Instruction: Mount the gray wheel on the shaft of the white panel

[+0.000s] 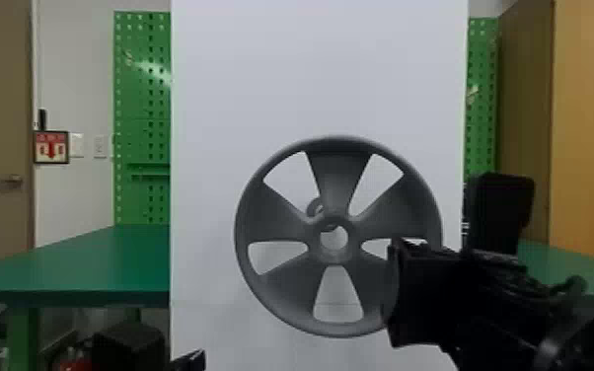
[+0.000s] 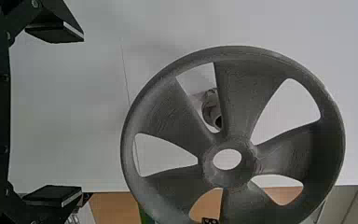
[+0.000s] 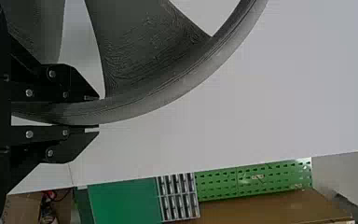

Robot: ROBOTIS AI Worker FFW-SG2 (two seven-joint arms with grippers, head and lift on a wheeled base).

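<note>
Two tools front the scene: the left tool (image 1: pixel 191 361), its two fingers spread wide at the head view's bottom edge, and the right tool (image 1: pixel 393 291), its two fingers pinching the rim of one gray wheel (image 1: pixel 338 182). The upright wheel, with five spokes, five openings and one center hole, stands before the single shaft (image 1: pixel 314 209), visible through an upper opening, on one white panel (image 1: pixel 261 74). Beyond lies a green tabletop (image 1: pixel 103 261).
</note>
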